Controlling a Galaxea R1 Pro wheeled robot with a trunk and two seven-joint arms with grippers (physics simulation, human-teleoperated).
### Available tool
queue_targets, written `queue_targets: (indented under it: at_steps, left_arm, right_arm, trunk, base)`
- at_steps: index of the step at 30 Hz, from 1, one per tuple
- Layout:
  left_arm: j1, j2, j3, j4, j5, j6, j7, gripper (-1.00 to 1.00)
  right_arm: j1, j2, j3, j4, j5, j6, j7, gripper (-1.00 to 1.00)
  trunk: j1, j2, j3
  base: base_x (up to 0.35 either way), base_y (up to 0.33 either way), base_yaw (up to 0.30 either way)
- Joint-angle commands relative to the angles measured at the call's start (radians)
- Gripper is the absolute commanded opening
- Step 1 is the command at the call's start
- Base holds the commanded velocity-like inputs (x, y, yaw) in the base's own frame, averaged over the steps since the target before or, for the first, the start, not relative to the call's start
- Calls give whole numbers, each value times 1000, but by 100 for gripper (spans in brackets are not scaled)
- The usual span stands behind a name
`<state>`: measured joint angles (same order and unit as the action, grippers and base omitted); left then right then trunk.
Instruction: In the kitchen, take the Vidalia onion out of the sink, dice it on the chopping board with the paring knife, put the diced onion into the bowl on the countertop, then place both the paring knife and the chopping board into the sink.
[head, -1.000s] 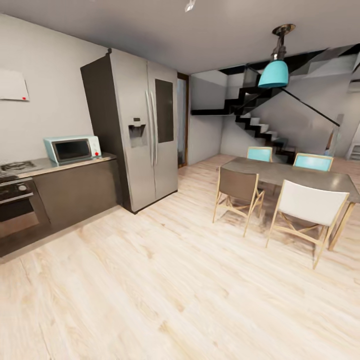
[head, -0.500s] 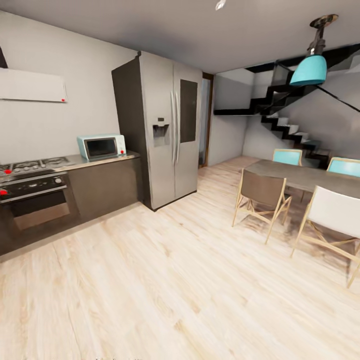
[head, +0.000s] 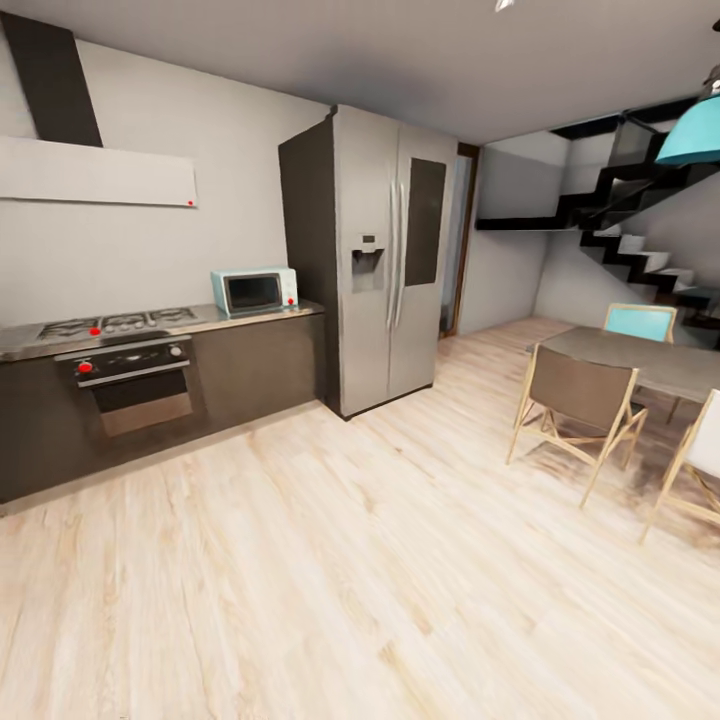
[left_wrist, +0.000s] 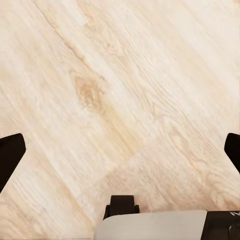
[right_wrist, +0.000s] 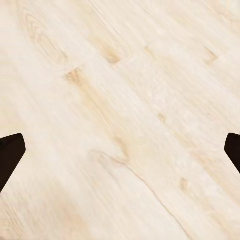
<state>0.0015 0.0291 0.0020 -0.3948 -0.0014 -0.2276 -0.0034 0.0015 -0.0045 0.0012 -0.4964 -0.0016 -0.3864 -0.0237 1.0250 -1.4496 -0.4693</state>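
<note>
- The countertop (head: 250, 318) ran along the wall, carrying a hob (head: 115, 323) and a microwave (head: 254, 291) beside the fridge (head: 385, 255).
- Left end effector (left_wrist: 120, 150) and right end effector (right_wrist: 120, 150) hung spread wide over the wooden floor (head: 350, 560), holding nothing.

The head camera has swung left, bringing the oven (head: 130, 385) and countertop (head: 250, 318) toward centre.

Premises: open-plan home kitchen and dining area. Evidence: built-in oven (head: 135, 385) under gas hob (head: 115, 323), microwave (head: 254, 291), double-door fridge (head: 385, 258), dining table (head: 640, 362) with chairs, staircase (head: 640, 250), wood-plank floor (head: 330, 580).
</note>
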Motion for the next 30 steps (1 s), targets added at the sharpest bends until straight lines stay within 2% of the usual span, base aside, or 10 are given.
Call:
queue_targets:
  at_steps: [1,15,30]
  left_arm:
    - [0,0,0,-1,0,-1,0,100]
    - [0,0,1,6,0,-1,0,100]
    - [0,0,3,20,-1,-1,0,100]
  right_arm:
    - [0,0,0,-1,0,-2,-2,100]
    - [0,0,0,0,0,-2,-2,100]
    - [0,0,0,1,0,-2,-2,100]
  trunk:
    - [0,0,-1]
    - [0,0,-1]
    - [0,0,-1]
  base:
    - [0,0,283]
    - [1,-5,283]
    - [93,-117,283]
